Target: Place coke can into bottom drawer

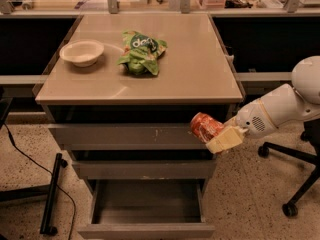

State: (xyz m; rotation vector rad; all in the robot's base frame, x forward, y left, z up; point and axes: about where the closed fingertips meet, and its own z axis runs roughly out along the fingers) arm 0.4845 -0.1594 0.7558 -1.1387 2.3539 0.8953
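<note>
**Carrying the coke can beside the drawer stack, above the open bottom drawer**

Reaching in from the right side of the view, the robot's white arm is holding its hand [214, 133] just below the table [200, 81] edge, in front of the right end of the top drawer. The hand is clamping the coke can [204, 125], and one pale yellow finger [226, 139] is showing under it. The can is hanging in the air, tilted rather than upright, with its long axis slanting from upper left to lower right.

The bottom drawer [147, 204] is standing pulled out, and nothing is showing inside it. Its opening is lying below the can and toward the left of the view, so the coming move is probably calling for a descent and a shift leftward, past the closed middle drawer front.
</note>
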